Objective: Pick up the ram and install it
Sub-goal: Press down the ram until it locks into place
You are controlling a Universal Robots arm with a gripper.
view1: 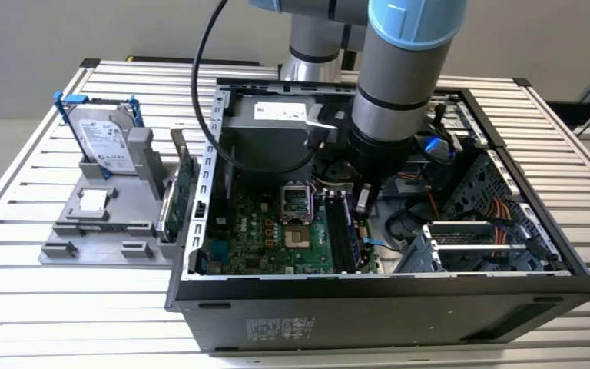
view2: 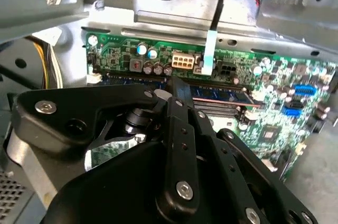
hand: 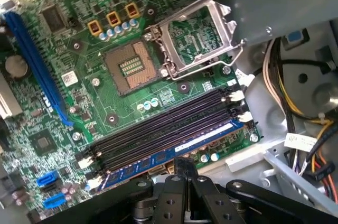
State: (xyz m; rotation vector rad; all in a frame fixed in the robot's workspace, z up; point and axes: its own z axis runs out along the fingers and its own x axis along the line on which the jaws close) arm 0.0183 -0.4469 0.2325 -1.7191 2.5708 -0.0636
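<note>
While fingers clamp ram in outermost slot, risk: uneven seating, since end latches look not yet closed.

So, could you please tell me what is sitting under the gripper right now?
Under the gripper lies the ram, resting in the outermost memory slot of the motherboard. The gripper's body covers the stick's middle, so contact cannot be seen.

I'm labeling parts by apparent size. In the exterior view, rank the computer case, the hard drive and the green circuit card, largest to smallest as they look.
1. computer case
2. hard drive
3. green circuit card, seen edge-on, so it looks thinnest
</note>
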